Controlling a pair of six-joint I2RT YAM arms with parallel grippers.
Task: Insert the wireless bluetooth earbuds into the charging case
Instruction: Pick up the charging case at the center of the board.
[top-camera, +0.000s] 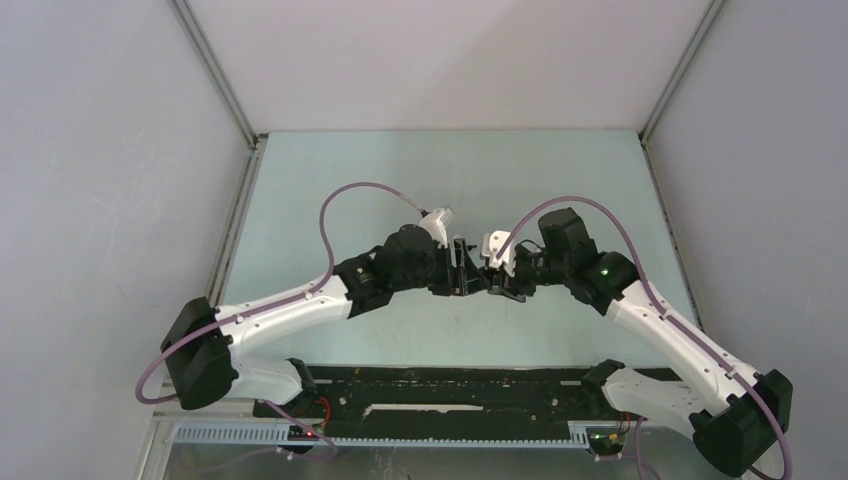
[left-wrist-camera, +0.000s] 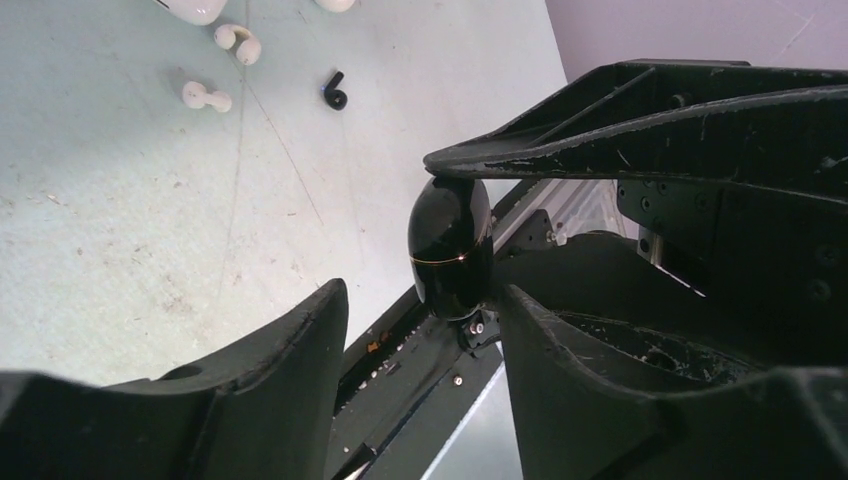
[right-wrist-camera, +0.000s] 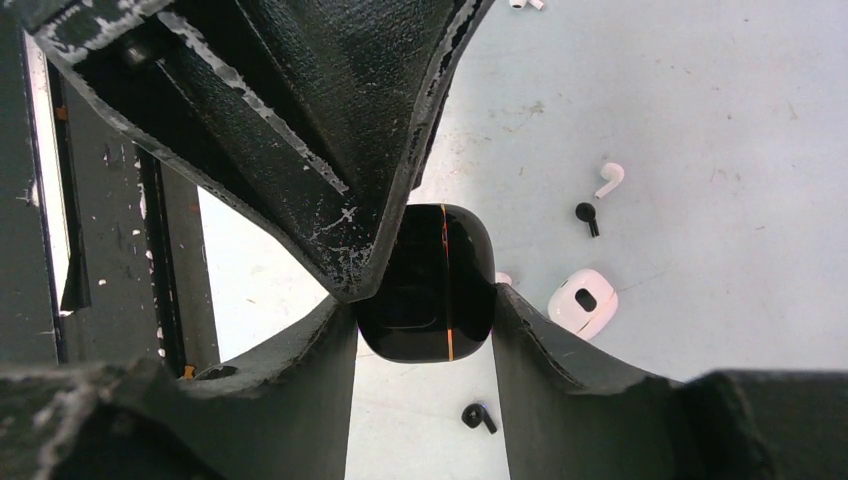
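Observation:
My right gripper (right-wrist-camera: 423, 298) is shut on the glossy black charging case (right-wrist-camera: 432, 285), which has a thin orange seam, and holds it above the table. My left gripper (left-wrist-camera: 422, 295) is open. Its right finger (left-wrist-camera: 590, 380) is beside the charging case (left-wrist-camera: 450, 245), and its left finger stands well apart. Both grippers meet at mid-table (top-camera: 480, 272). On the table lie white earbuds (left-wrist-camera: 240, 42) (left-wrist-camera: 205, 97) (right-wrist-camera: 608, 178) and black earbuds (left-wrist-camera: 335, 92) (right-wrist-camera: 588, 217) (right-wrist-camera: 478, 417).
A white charging case (right-wrist-camera: 583, 302) with a dark oval opening lies on the table toward the far edge from my right gripper's fingers. The black base rail (top-camera: 450, 385) runs along the near edge. Metal frame posts (top-camera: 215, 75) and grey walls bound the table.

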